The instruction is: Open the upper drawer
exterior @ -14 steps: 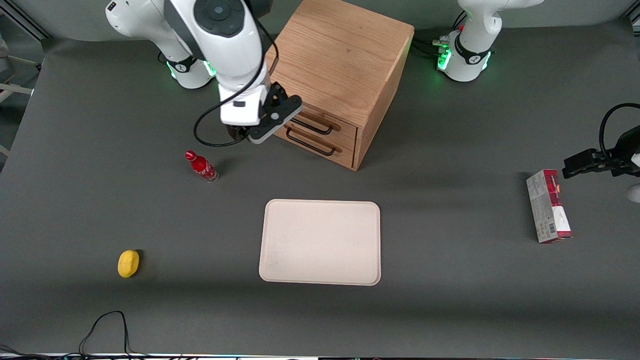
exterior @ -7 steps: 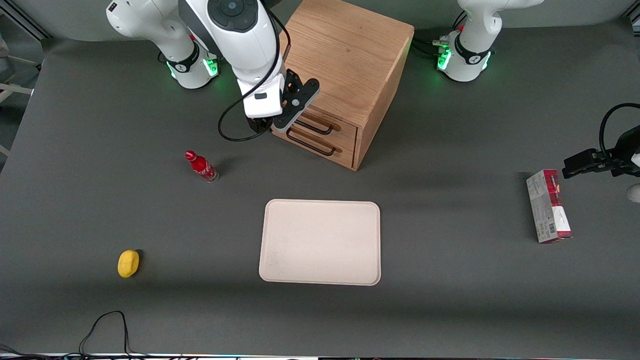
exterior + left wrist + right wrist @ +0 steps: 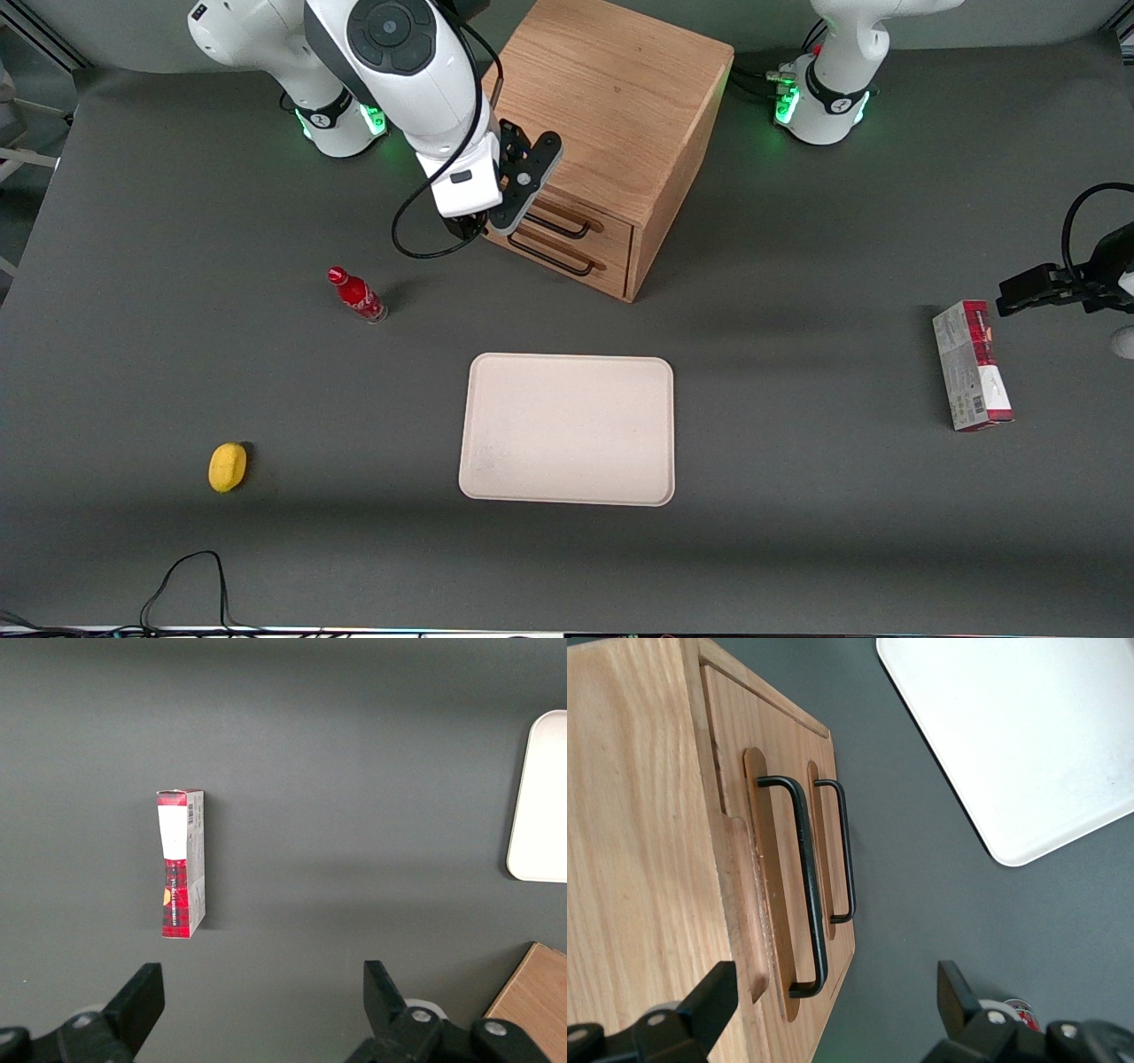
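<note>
The light oak cabinet (image 3: 602, 97) stands at the back of the table with both drawers shut. The upper drawer (image 3: 611, 227) has a black wire bar handle (image 3: 558, 221); the matching lower drawer (image 3: 602, 266) sits under it. In the right wrist view the upper drawer (image 3: 772, 859) and its handle (image 3: 808, 877) lie close to the camera, with the lower handle (image 3: 843, 850) beside it. My right gripper (image 3: 467, 227) hangs open and empty in front of the cabinet, at the working-arm end of the upper handle. In the right wrist view the gripper (image 3: 833, 1001) stands apart from the handle.
A beige tray (image 3: 567, 429) lies nearer the front camera than the cabinet and also shows in the right wrist view (image 3: 1028, 735). A red bottle (image 3: 357, 295) stands near the gripper. A yellow object (image 3: 228, 466) lies near the front. A red-and-white box (image 3: 971, 365) lies toward the parked arm's end.
My right gripper has moved from beside the cabinet up to its front, by the end of the upper handle. The drawers have not moved.
</note>
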You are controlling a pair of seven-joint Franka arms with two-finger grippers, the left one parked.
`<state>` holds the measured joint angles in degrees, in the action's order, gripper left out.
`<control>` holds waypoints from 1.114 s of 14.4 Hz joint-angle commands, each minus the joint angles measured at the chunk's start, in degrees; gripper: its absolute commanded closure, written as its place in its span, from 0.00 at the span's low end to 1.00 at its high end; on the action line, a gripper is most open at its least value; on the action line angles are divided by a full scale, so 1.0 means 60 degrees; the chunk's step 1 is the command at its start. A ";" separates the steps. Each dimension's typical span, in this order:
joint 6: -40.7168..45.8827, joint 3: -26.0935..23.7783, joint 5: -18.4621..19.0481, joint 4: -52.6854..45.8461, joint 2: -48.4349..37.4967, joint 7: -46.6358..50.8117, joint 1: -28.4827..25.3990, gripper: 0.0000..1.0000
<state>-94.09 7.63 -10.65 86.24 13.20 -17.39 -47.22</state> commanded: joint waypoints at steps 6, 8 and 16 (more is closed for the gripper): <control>-0.0606 0.0003 -0.0262 0.0596 0.0216 -0.0281 -0.0083 0.00; -0.0928 -0.0012 -0.0247 0.0845 0.0245 -0.0281 -0.0171 0.00; -0.2218 -0.0012 -0.0145 0.2017 0.0216 -0.0296 -0.0318 0.00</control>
<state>-105.40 7.16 -10.70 96.35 15.24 -17.71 -48.70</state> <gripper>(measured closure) 0.000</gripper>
